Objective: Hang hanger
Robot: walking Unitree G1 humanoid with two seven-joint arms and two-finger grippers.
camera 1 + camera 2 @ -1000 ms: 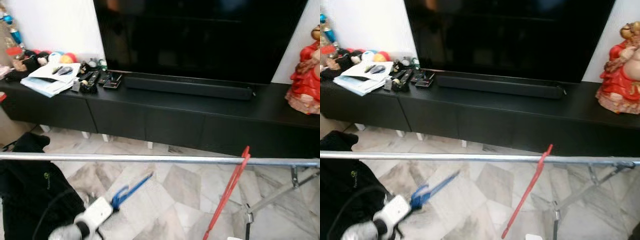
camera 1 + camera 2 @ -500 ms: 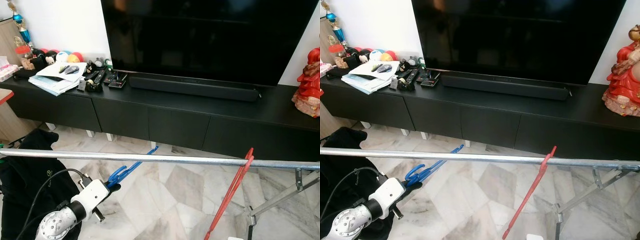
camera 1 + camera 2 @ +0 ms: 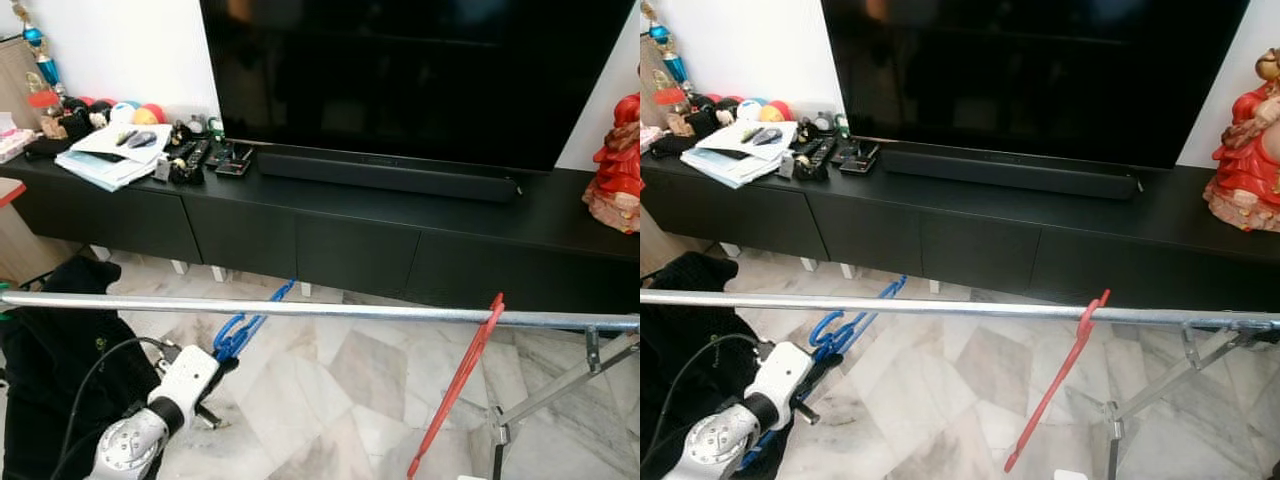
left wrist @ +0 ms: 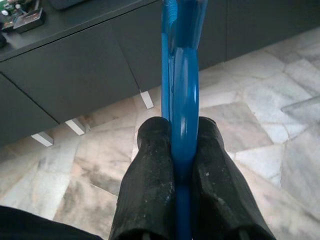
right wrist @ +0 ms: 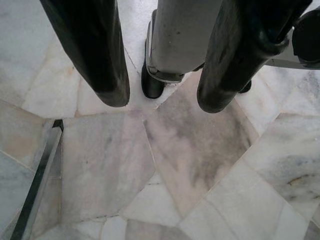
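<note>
Left wrist view has my left gripper (image 4: 184, 165) clamped tight on the blue hanger (image 4: 181, 85). Since half a second ago I've lifted it, so its hook (image 3: 282, 291) now reaches up past the metal rail (image 3: 300, 309). Right gripper (image 5: 162, 75) hangs open above the marble floor (image 5: 115, 165). Red hanger (image 3: 460, 380) is already hung.

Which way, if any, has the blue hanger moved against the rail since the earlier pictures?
Yes. The blue hanger, in the left gripper, rose toward the rail; its tip now crosses it.
</note>
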